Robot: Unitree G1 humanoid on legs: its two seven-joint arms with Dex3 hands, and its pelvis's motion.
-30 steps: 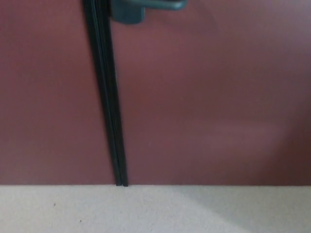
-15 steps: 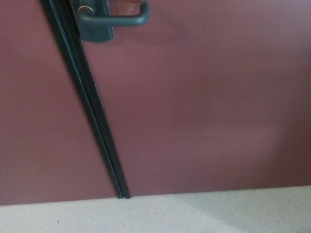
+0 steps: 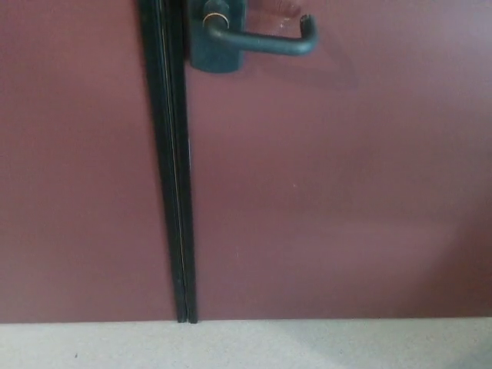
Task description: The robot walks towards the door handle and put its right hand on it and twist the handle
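A dark grey lever door handle (image 3: 265, 40) sticks out to the right from its backplate (image 3: 217, 46) near the top of the head view. It is mounted on a dark red door (image 3: 338, 184), just right of the black door seam (image 3: 173, 169). Neither of my hands shows in the picture.
Another dark red panel (image 3: 77, 169) lies left of the seam. Pale speckled floor (image 3: 246, 346) runs along the bottom edge, with a faint shadow at the lower right.
The camera has shifted: the handle now sits further right and lower in the picture, the seam stands nearly upright instead of slanted, and less floor shows than before.
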